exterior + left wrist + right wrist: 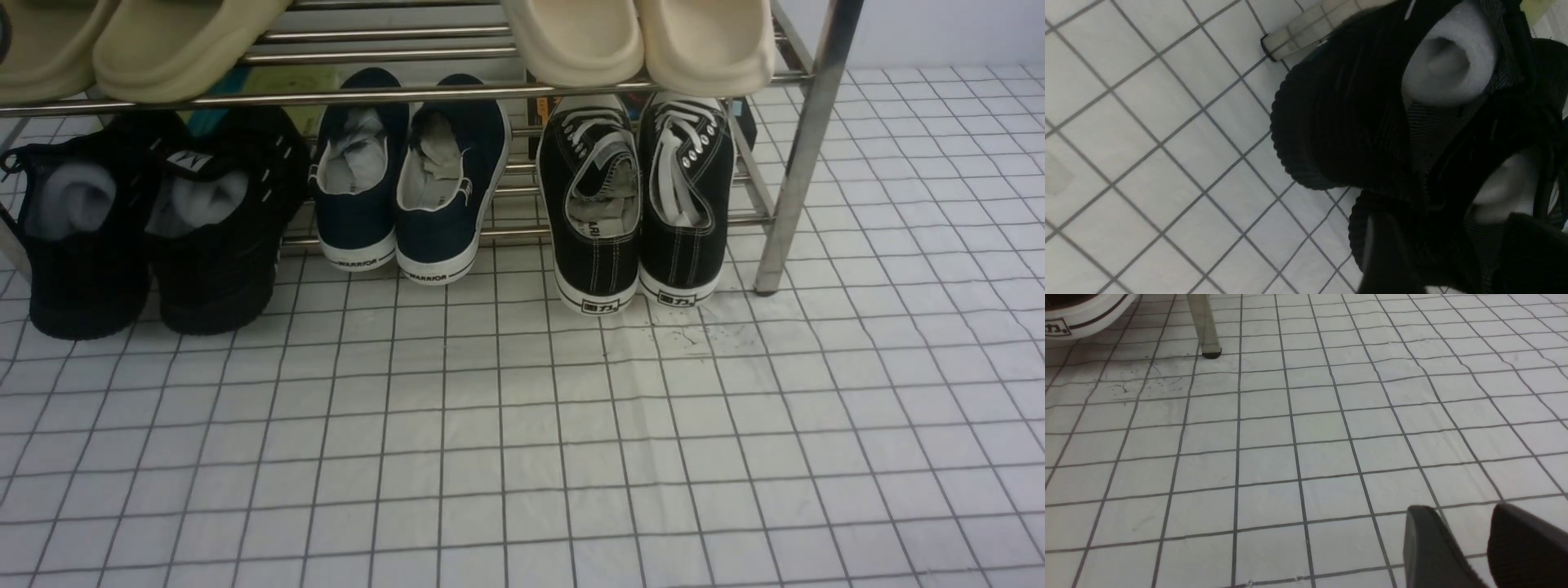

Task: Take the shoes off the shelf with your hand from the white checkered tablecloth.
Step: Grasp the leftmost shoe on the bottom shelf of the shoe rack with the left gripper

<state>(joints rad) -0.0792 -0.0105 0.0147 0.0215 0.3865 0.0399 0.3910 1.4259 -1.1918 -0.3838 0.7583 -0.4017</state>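
Black mesh sneakers [155,220]: far left, lower tier of chrome shoe rack [804,147], heels out on white checkered tablecloth [522,457], likely for reach. Left claw [1449,228] straddles one heel, and it is not clenched. Right claw [1464,516]: released, idle over bare cloth.

Ok, colours. The shoes [216,278] are black all over, mesh and soles, with little white dashes, a white logo tab and white paper stuffing. The navy pair [445,220] has white soles with dark "WARRIOR" lettering and greyish paper inside. The black canvas pair [600,245] has white laces, white stitching and white soles with a black stripe. There are tan-olive slides [180,41] and cream slides [706,41]. The shelf [808,139] is shiny chrome. The tablecloth [571,449] is white with a thin dark grid and a few dark specks.
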